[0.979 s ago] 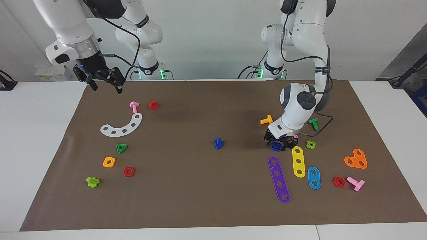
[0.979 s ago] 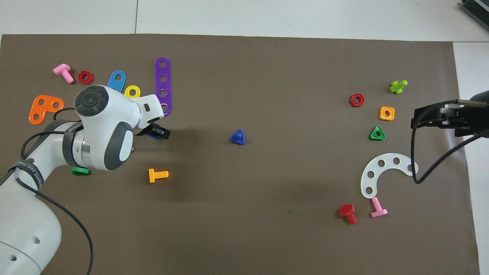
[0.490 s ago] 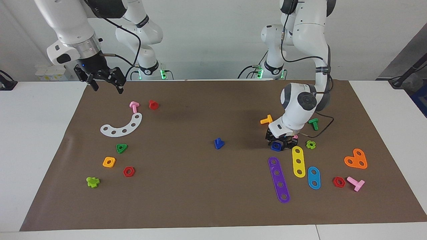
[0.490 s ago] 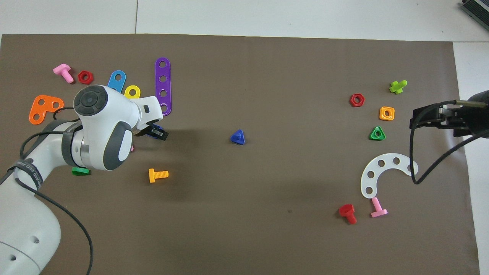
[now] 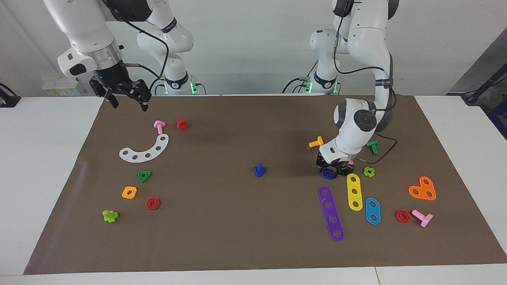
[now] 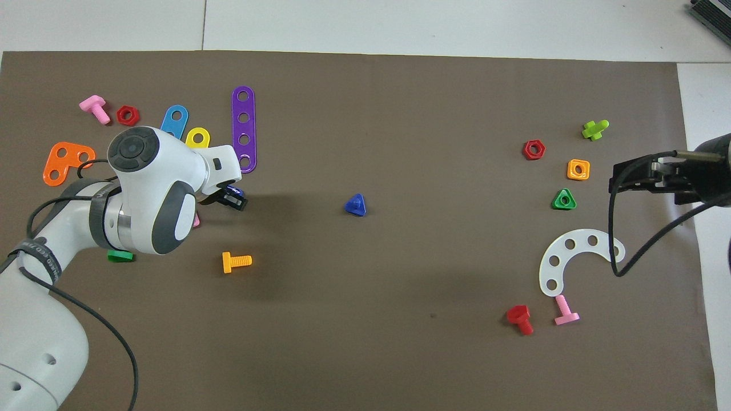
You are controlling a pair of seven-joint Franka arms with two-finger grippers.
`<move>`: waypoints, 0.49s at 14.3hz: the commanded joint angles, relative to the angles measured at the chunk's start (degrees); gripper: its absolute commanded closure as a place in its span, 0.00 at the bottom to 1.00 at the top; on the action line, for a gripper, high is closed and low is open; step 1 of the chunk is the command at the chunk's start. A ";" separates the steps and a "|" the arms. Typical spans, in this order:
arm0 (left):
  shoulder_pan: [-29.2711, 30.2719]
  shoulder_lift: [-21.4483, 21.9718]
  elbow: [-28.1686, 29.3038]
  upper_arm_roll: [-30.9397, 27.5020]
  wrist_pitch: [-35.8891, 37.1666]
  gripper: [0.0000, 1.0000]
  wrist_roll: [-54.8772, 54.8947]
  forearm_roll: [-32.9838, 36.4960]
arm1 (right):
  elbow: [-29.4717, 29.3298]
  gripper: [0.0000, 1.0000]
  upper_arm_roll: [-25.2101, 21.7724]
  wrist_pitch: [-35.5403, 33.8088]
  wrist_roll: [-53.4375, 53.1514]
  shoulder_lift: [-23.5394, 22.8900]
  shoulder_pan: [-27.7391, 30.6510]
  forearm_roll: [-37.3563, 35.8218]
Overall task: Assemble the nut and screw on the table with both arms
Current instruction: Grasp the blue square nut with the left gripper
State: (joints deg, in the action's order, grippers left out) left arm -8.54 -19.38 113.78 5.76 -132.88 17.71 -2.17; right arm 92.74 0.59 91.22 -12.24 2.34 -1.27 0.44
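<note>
— Where was the small dark blue square plastic nut (image 5: 327,173)?
— Down at the brown mat of the counter (image 5: 237,221), toward the left arm's end, with the left gripper (image 5: 332,171) closing around it, just beside the yellow three-hole strip (image 5: 354,191).

— And the dark blue triangular-headed plastic screw (image 5: 259,170)?
— Alone on the mat near the middle of the counter, well apart from both grippers.

— The right gripper (image 5: 125,99)?
— Raised over the mat's side edge at the right arm's end, fingers spread, holding nothing.
</note>
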 commanded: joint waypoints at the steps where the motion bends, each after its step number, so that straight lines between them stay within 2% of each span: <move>1: 0.01 1.54 0.92 -0.39 1.48 0.65 0.92 -0.03 | -0.36 0.00 0.20 -0.95 -0.24 0.03 0.30 1.06; 5: 0.10 1.36 0.31 -0.48 1.65 0.83 0.83 -0.03 | -0.36 0.00 0.20 -0.95 -0.24 0.03 0.30 1.06; 7: 0.19 1.10 -1.97 -0.48 4.10 0.90 -0.04 -0.21 | -0.36 0.00 0.20 -0.95 -0.24 0.03 0.30 1.06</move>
State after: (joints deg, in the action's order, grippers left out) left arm -8.49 -19.24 113.31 5.57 -131.87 17.74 -2.17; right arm 92.74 0.59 91.22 -12.24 2.34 -1.27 0.44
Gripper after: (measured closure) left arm 0.529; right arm 0.000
